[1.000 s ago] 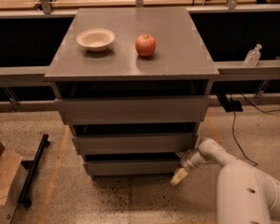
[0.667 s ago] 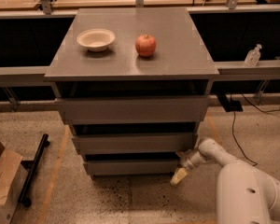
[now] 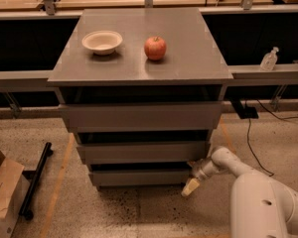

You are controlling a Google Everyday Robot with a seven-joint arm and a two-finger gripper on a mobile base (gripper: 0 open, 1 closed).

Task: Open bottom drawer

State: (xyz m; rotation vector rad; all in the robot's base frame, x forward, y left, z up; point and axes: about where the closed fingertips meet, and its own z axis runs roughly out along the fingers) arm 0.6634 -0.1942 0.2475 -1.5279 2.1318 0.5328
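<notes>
The bottom drawer [image 3: 139,177] is the lowest grey flat front of the three-tier grey cabinet [image 3: 141,115], low in the camera view. It looks closed, nearly flush under the middle drawer [image 3: 143,151]. My gripper [image 3: 192,178] is at the drawer's right end, close to the floor, at the end of my white arm [image 3: 228,163] that reaches in from the lower right. One cream fingertip [image 3: 190,187] points down at the floor; another part sits against the drawer's right corner.
A white bowl [image 3: 102,42] and a red apple [image 3: 155,48] sit on the cabinet top. A cardboard box [image 3: 2,195] and a black bar [image 3: 35,180] lie on the floor at left. A cable [image 3: 251,143] runs across the floor at right; a bottle [image 3: 269,59] stands on the ledge.
</notes>
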